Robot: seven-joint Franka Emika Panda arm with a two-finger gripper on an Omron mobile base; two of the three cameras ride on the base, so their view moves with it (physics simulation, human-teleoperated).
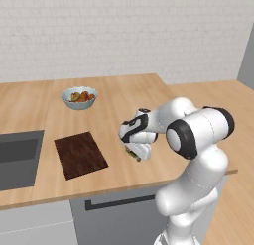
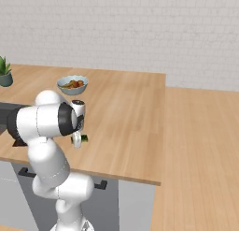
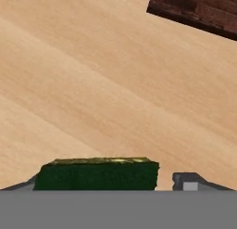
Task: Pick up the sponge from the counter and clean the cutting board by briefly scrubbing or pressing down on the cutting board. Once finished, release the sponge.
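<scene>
One bowl point(image 1: 79, 98) holding fruit sits beyond our cutting board point(image 1: 80, 154); our gripper point(image 3: 111, 186) spreads around the sponge point(image 3: 97, 174)

my arm point(image 1: 198, 135): glossy white rounded shells | dark joint bands | my hand point(image 1: 135, 152): white, small dark fingertips

Open counter point(image 1: 124, 97): bare between cutting board point(image 1: 80, 154) and sponge point(image 1: 133, 154).
Obstacle: fruit bowl point(image 1: 79, 97), behind board.
</scene>
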